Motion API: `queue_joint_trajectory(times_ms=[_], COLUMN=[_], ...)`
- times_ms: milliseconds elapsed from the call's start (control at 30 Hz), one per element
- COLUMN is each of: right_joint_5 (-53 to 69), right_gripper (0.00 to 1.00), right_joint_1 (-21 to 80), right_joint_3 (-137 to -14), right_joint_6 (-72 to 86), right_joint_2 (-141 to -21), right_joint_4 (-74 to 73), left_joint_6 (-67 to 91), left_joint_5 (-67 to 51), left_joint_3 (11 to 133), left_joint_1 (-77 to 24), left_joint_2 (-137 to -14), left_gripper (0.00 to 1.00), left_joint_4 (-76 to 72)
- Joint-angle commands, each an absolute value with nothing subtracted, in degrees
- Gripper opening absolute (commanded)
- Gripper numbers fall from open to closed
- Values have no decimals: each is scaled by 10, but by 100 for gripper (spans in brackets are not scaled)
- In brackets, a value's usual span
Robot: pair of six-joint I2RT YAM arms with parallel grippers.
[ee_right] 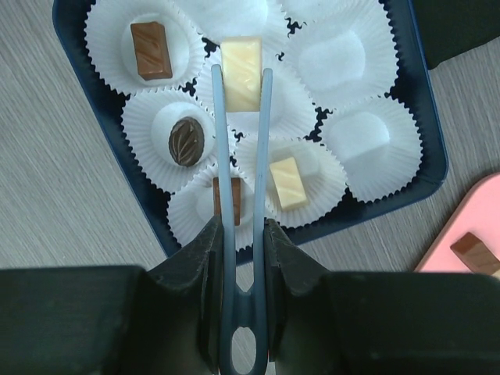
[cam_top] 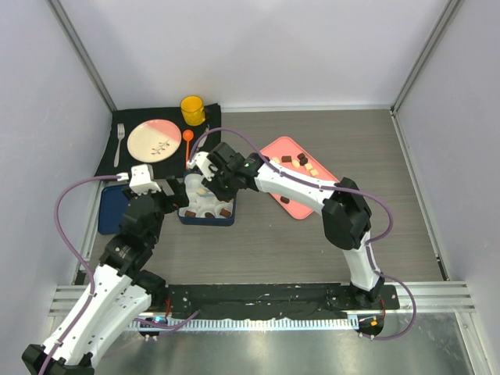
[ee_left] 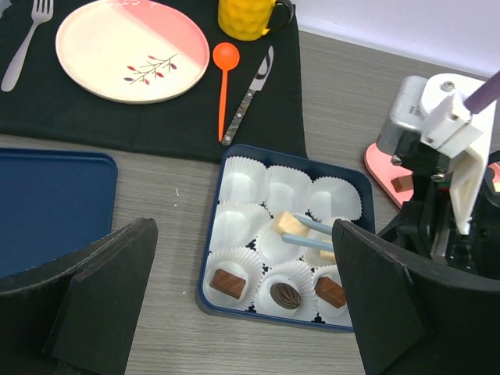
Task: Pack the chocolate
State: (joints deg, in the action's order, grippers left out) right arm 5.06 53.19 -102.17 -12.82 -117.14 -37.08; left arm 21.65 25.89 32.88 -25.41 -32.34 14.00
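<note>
A dark blue box (ee_right: 437,148) holds white paper cups. My right gripper (ee_right: 242,234) is shut on blue tongs (ee_right: 266,141). The tongs pinch a cream-white chocolate (ee_right: 241,74) over the box's middle cup. Other chocolate lies in the cups: a brown bar (ee_right: 151,50), a round dark piece (ee_right: 187,141), a white piece (ee_right: 286,183) and a brown one partly under the tongs. More chocolate (cam_top: 301,160) lies on the pink tray (cam_top: 269,152). My left gripper (ee_left: 246,234) stands open just short of the box (ee_left: 212,211), nothing between its fingers.
A blue lid (ee_left: 47,195) lies left of the box. Behind it a black mat carries a plate (ee_left: 129,47), a fork (ee_left: 23,47), an orange spoon (ee_left: 224,70), a knife (ee_left: 250,98) and a yellow mug (ee_left: 246,17). Walls enclose the table.
</note>
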Motion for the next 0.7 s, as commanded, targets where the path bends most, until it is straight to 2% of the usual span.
queue_joint_trajectory(times_ms=[0,667], right_joint_5=[51,44], right_gripper=[17,18], right_joint_1=[533,533], right_joint_3=[-1041,-1003], right_joint_6=[-112,-105], right_joint_2=[-1183,-1185], right_joint_4=[-323,-323], left_joint_6=[210,210], left_joint_5=[264,264], left_joint_3=[354,354], left_joint_1=[-251,-252], left_joint_2=[-317,-321], left_gripper=[100,100], left_joint_4=[124,124])
